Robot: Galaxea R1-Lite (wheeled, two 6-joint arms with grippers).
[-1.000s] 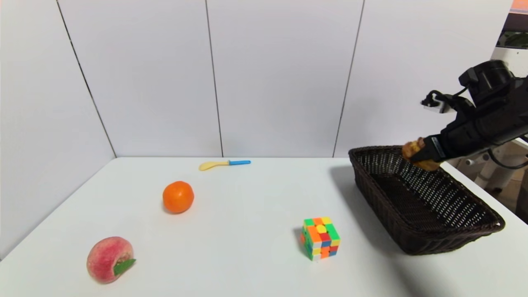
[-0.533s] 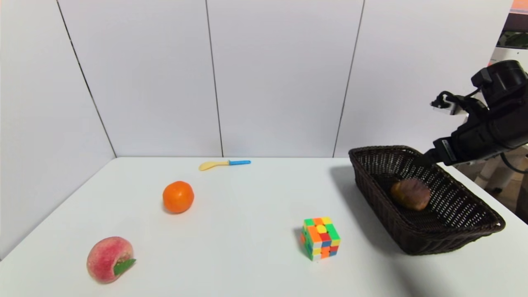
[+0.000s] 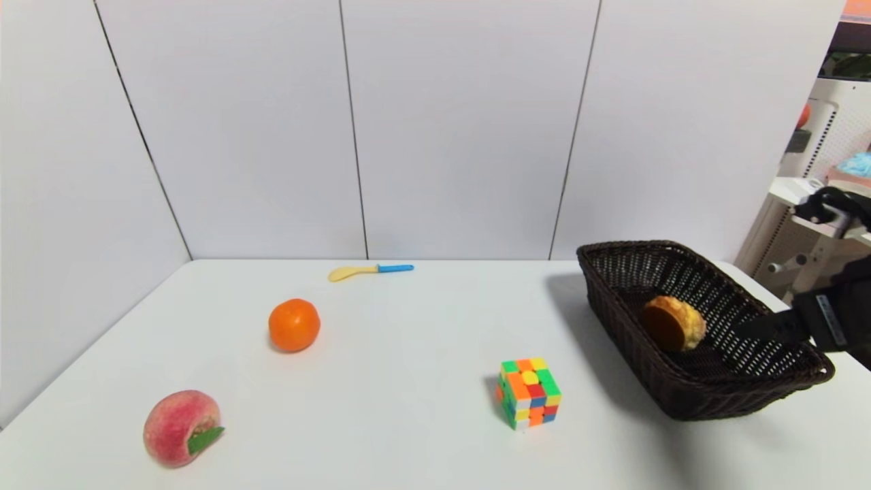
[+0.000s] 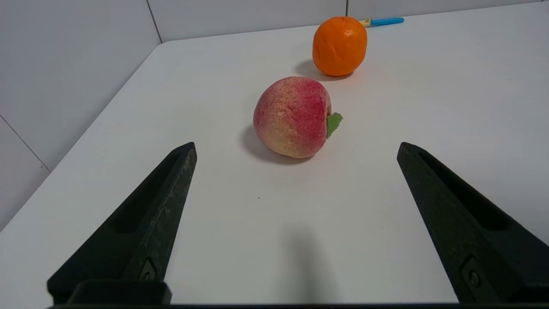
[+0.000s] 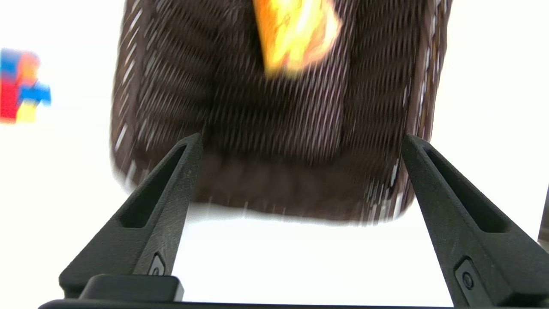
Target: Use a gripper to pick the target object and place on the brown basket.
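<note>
The golden-brown cream puff [image 3: 672, 322] lies on its side inside the brown wicker basket [image 3: 687, 398] at the right of the table. It also shows in the right wrist view [image 5: 296, 30], inside the basket [image 5: 171, 98]. My right gripper [image 3: 748, 330] is open and empty, low at the basket's right rim, apart from the puff; in its own view [image 5: 300, 141] the jaws stand wide apart over the basket's end. My left gripper [image 4: 296, 146] is open and empty, parked near the table's front left, out of the head view.
A pink-red peach [image 3: 181, 427] lies at the front left, an orange [image 3: 294, 324] behind it, a yellow and blue spoon [image 3: 369, 271] at the back. A colour cube [image 3: 529, 393] stands left of the basket. The peach [image 4: 293, 116] lies in front of the left gripper.
The right gripper let go of the cream puff, which dropped into the basket and rolled onto its side. The right arm then drew back down and to the right.
</note>
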